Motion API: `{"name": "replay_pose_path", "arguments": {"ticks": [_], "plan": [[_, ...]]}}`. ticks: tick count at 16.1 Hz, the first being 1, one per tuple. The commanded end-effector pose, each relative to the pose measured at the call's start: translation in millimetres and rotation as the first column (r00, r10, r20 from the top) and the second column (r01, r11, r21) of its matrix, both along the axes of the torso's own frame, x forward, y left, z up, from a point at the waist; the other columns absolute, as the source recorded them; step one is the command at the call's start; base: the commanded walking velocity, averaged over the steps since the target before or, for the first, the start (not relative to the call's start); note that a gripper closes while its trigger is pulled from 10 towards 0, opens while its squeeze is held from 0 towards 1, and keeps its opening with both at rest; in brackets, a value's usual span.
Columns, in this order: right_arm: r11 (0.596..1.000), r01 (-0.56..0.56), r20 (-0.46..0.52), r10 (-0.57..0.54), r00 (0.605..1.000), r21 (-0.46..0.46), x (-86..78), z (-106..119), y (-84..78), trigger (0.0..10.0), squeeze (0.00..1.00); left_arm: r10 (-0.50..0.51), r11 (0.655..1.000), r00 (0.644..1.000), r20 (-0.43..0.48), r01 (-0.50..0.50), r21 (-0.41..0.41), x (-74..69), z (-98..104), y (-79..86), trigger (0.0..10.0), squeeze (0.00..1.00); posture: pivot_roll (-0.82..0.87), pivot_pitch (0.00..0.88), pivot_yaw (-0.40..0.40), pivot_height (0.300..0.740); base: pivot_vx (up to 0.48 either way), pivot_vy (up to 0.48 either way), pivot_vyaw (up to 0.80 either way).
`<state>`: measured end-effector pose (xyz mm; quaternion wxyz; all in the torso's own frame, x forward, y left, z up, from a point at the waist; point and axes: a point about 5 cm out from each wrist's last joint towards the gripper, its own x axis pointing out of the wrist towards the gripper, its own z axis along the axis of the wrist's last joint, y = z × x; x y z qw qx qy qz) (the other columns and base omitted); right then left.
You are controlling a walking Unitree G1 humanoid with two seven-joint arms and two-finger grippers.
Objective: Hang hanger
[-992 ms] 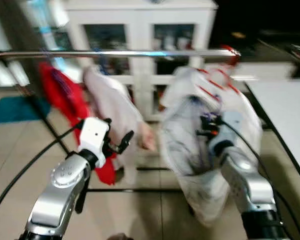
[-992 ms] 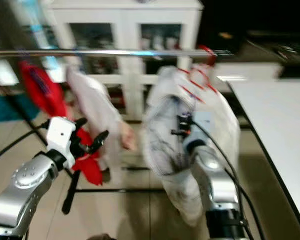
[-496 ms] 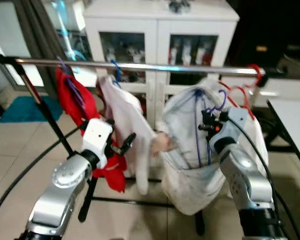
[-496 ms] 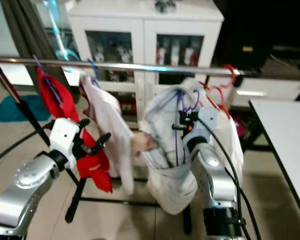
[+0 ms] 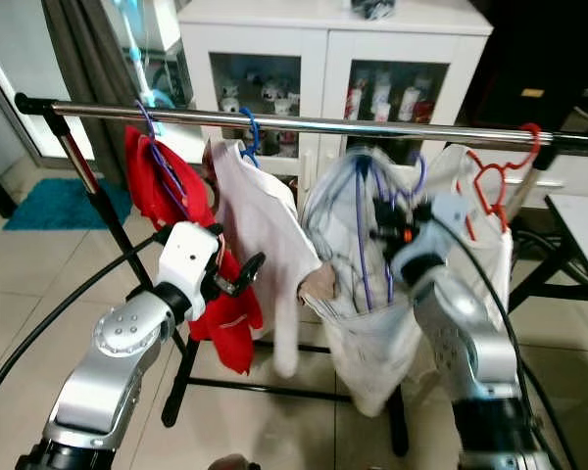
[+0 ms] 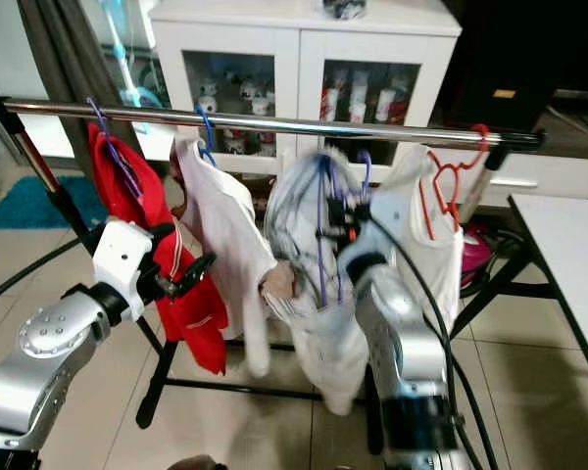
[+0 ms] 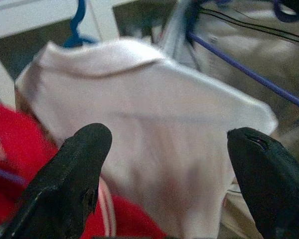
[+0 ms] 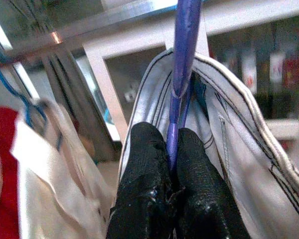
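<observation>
Beige floor tiles [image 5: 39, 294] and a white glass-door cabinet [image 5: 333, 69] frame a chrome clothes rail [image 5: 304, 124] on a black stand, running left to right across the room. At the rail's left end, a red garment [image 5: 176, 211] hangs on a purple hanger [image 5: 157, 147]; just right of it, a white shirt [image 5: 265, 235] hangs from a blue hanger [image 5: 250, 132]. At the far right of the rail, a red hanger [image 5: 500, 176] carries another white garment [image 5: 480, 235].

Between the white shirt and the red hanger, the right claw [image 8: 167, 164] is raised just below the rail, its black fingers [image 8: 144, 169] pressed together on the purple hanger shaft [image 8: 182, 74] of a second hanger that carries a pale striped shirt [image 5: 363, 323]. That shirt drapes around and below the claw, blurred in the head views; its hanger hook [image 5: 416, 171] sits close under the rail, and whether it touches the rail cannot be told.

Lower left, the left claw [image 7: 169, 179] is spread wide, empty, with the white shirt and red garment just beyond its fingertips. A white worktop [image 6: 578, 255] shows at the right edge, and a teal mat [image 5: 54, 201] lies on the floor at far left.
</observation>
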<state>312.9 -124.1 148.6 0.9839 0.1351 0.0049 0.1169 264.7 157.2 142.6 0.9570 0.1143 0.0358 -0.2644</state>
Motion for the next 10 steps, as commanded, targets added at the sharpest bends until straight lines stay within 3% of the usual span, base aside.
{"name": "replay_pose_path", "arguments": {"ticks": [1, 6, 8, 10], "plan": [[1.0, 0.0, 0.069, -0.001, 0.998, 0.013, 8.4, 18.7, 2.2, 10.0, 0.0, -0.027, 0.999, 0.999, 0.026, 0.028, -0.028, 1.7, 11.6, -3.4, 10.0, 0.0, 0.0, 0.028, 0.02, 0.74, 0.0, 0.0, 0.0], [1.0, 0.005, 0.056, -0.005, 0.998, -0.012, 35.9, 29.4, 12.2, 10.0, 0.0, -0.113, 0.99, 0.993, 0.027, 0.115, -0.084, -1.6, 21.4, -12.1, 10.0, 0.0, 0.01, 0.031, 0.024, 0.74, 0.0, 0.0, 0.0], [0.995, 0.007, -0.038, -0.011, 0.999, -0.101, 54.8, 21.8, 15.7, 10.0, 0.0, -0.141, 0.988, 0.99, 0.012, 0.141, -0.064, -3.2, 19.9, -14.3, 10.0, 0.0, 0.01, 0.033, 0.027, 0.74, 0.0, 0.0, 0.0], [0.993, 0.016, -0.068, -0.024, 0.997, -0.113, 63.3, 21.1, 15.4, 10.0, 0.0, -0.149, 0.987, 0.989, 0.008, 0.149, -0.056, -3.5, 20.0, -14.6, 10.0, 0.0, 0.02, 0.035, 0.028, 0.74, 0.0, 0.0, 0.0]]}}
